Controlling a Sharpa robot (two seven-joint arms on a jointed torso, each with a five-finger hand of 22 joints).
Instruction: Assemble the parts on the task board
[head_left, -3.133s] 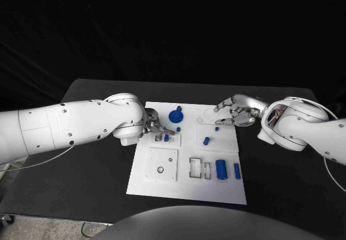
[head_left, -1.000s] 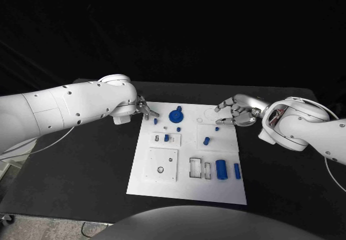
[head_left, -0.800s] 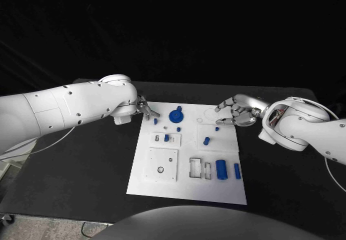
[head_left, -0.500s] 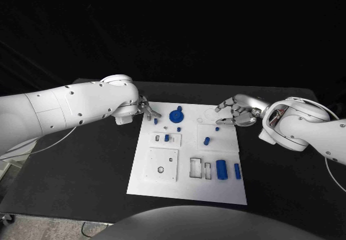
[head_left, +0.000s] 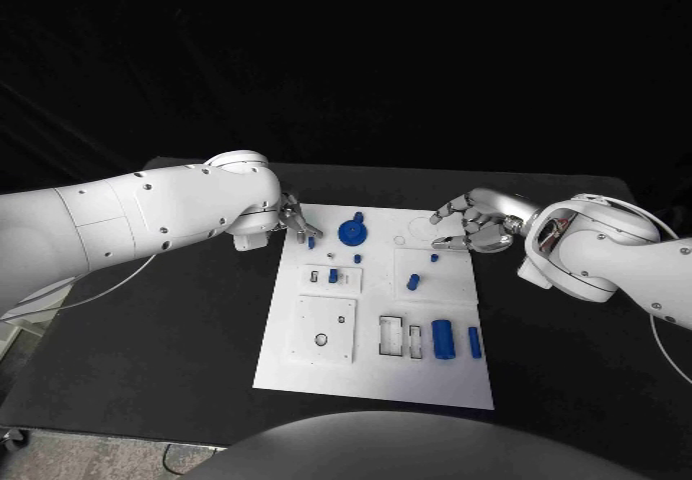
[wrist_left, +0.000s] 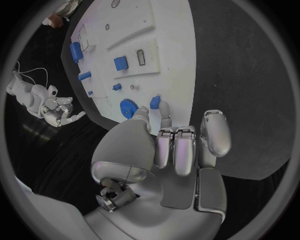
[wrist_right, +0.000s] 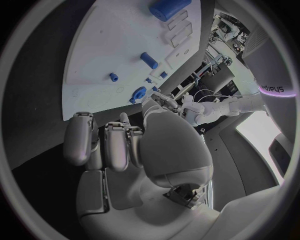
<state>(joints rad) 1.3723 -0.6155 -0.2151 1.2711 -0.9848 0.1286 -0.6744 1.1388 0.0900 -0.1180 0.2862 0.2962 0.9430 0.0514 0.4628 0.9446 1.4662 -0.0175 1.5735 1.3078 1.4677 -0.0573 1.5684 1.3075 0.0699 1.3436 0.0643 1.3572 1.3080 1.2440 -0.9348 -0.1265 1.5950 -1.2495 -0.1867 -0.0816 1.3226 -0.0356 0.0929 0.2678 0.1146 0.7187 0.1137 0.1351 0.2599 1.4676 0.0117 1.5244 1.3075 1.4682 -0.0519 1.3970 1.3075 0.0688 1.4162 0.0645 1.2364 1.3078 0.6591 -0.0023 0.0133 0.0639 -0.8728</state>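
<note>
The white task board (head_left: 375, 372) lies mid-table. My left hand (head_left: 293, 224) hovers at its far left corner. Its thumb and a fingertip hover above and beside a small blue peg (head_left: 312, 241) (wrist_left: 155, 102) by the board's edge; they don't pinch it. A blue gear (head_left: 352, 233) (wrist_left: 129, 107) stands just right of the peg. My right hand (head_left: 469, 228) (wrist_right: 144, 145) hangs over the far right corner with its fingers curled and nothing in them. Other blue parts include one in the slotted plate (head_left: 333, 275), a block (head_left: 413, 282) and two cylinders (head_left: 443, 342).
Empty rectangular recesses (head_left: 391, 335) and a square plate with holes (head_left: 323, 330) fill the board's near half. Black table (head_left: 173, 340) surrounds the board on every side. My left forearm (head_left: 130, 225) stretches over the table's left part.
My left hand left the slotted plate, where a blue part now stands, and moved to the far left corner. Over the last second it crept slightly right toward the peg. The right hand stayed still.
</note>
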